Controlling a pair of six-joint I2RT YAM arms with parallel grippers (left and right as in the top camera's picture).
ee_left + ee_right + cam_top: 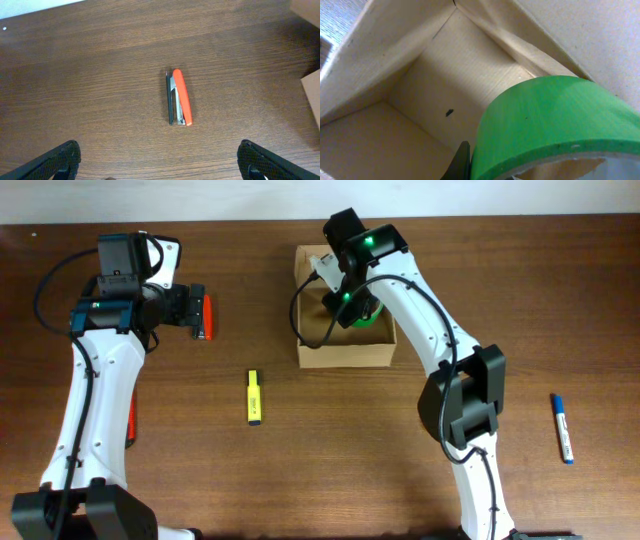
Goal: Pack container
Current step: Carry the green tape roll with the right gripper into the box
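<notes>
The container [345,356] is an open tan cardboard box at the table's back middle. My right gripper [350,300] reaches down inside it, shut on a green tape roll [364,314]. In the right wrist view the roll [550,125] fills the lower right, with one black finger [462,161] pressed against its outer side and the box's inner walls [395,65] behind. My left gripper [190,310] is open and empty, hovering by a red stapler [207,318]. In the left wrist view the stapler [179,97] lies flat ahead of the wide-open fingers [160,167].
A yellow highlighter [254,397] lies in front of the box to its left. A blue marker [563,428] lies at the far right. A red object [131,420] shows partly under the left arm. A box corner [312,95] shows at the left wrist view's right edge.
</notes>
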